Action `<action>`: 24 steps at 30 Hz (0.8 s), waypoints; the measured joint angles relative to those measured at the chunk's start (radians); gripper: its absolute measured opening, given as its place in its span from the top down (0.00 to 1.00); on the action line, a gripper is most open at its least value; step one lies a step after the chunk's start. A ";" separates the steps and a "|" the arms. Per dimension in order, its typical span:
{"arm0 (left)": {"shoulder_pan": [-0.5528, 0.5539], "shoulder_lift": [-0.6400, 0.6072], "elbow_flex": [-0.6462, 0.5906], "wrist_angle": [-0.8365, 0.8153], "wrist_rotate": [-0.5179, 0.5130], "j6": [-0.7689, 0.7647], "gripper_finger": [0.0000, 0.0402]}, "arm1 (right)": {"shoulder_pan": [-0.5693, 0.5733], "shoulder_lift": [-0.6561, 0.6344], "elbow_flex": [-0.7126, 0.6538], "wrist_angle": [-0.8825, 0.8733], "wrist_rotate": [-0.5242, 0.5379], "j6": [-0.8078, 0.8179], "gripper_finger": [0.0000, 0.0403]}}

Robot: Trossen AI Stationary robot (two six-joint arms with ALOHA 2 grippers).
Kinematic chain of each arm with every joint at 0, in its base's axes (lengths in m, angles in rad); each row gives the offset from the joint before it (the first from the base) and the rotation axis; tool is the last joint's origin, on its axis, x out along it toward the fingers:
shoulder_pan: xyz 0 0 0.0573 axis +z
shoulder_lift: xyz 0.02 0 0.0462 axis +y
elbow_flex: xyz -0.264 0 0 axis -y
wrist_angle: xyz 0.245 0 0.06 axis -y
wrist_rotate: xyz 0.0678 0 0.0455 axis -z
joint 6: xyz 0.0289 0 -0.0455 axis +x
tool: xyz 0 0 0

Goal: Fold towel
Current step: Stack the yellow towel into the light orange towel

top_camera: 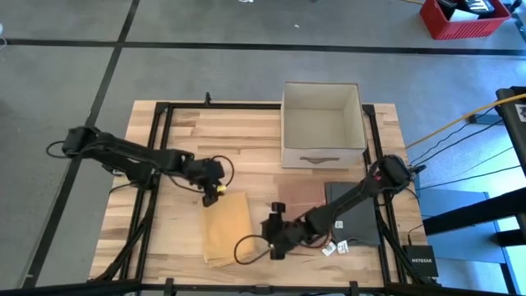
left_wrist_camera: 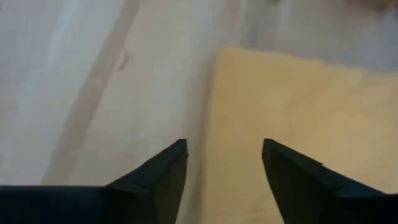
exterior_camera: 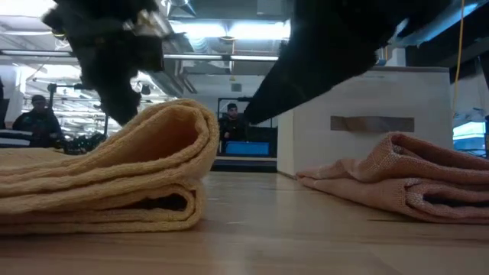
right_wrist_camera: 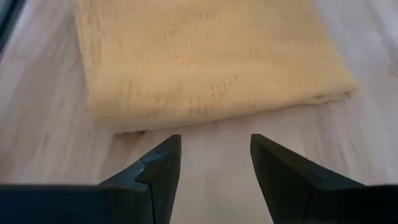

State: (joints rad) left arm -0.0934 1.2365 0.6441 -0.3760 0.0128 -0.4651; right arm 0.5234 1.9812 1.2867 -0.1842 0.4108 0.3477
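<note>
- High view: the yellow towel [top_camera: 227, 228] lies folded between both grippers; the left gripper [top_camera: 219, 195] is over its far corner, the right gripper [top_camera: 272, 238] just beside its other edge.
- Low view: the towel's [exterior_camera: 114, 179] fold bulges under a dark arm.
- Left wrist view: fingers [left_wrist_camera: 163, 171] parted, empty; towel [left_wrist_camera: 298, 112] edge ahead between them.
- Right wrist view: fingers [right_wrist_camera: 158, 168] apart, empty; towel [right_wrist_camera: 205, 56] just ahead.

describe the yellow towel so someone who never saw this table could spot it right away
Start at the white box at the far side of the wooden table. Toward the near edge, between both arms' claws, lies the yellow towel, folded into a thick rectangle. Unlike the pinkish-brown cloth beside it, it is pale yellow.
</note>
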 joint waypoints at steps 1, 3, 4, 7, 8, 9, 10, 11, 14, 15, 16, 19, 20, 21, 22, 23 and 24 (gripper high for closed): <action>0.027 0.014 0.000 -0.006 0.017 0.031 0.49 | 0.013 0.000 -0.001 0.003 0.025 0.017 0.51; 0.073 0.042 0.000 0.001 0.034 0.087 0.46 | 0.039 0.000 -0.009 0.000 0.079 0.051 0.51; 0.093 0.059 0.000 0.002 0.057 0.106 0.45 | 0.050 0.000 -0.014 -0.001 0.104 0.067 0.51; 0.143 0.113 0.000 0.008 0.183 0.149 0.44 | 0.076 0.000 -0.024 -0.002 0.162 0.111 0.51; 0.154 0.133 0.000 0.011 0.217 0.159 0.44 | 0.084 0.000 -0.027 -0.001 0.178 0.122 0.51; 0.163 0.153 0.000 0.016 0.241 0.171 0.45 | 0.089 0.000 -0.031 0.001 0.190 0.132 0.51; 0.170 0.174 0.000 0.023 0.254 0.187 0.45 | 0.094 0.000 -0.036 0.002 0.202 0.144 0.51; 0.174 0.196 0.000 0.026 0.258 0.193 0.46 | 0.095 0.000 -0.040 0.004 0.210 0.150 0.51; 0.182 0.254 0.000 0.034 0.321 0.211 0.47 | 0.094 0.000 -0.045 0.002 0.210 0.152 0.51; 0.181 0.268 0.001 0.041 0.334 0.214 0.47 | 0.093 0.000 -0.046 0.000 0.210 0.151 0.51; 0.180 0.281 0.003 0.046 0.338 0.215 0.48 | 0.092 0.000 -0.046 0.002 0.210 0.148 0.51; 0.180 0.311 0.005 0.055 0.369 0.230 0.48 | 0.092 0.000 -0.046 0.001 0.210 0.144 0.51; 0.180 0.315 0.005 0.060 0.390 0.239 0.49 | 0.092 0.000 -0.046 0.001 0.210 0.144 0.51; 0.181 0.320 0.005 0.068 0.419 0.245 0.49 | 0.092 0.000 -0.046 0.001 0.211 0.143 0.51; 0.181 0.322 0.004 0.079 0.456 0.253 0.50 | 0.092 0.000 -0.046 0.001 0.211 0.143 0.51; 0.178 0.324 0.003 0.088 0.490 0.259 0.50 | 0.092 0.000 -0.046 0.001 0.211 0.143 0.51; 0.175 0.326 0.001 0.090 0.516 0.259 0.51 | 0.092 0.000 -0.046 0.001 0.211 0.143 0.51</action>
State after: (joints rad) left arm 0.0814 1.5623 0.6455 -0.2858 0.5284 -0.2058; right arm 0.6151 1.9812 1.2411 -0.1836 0.6216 0.4911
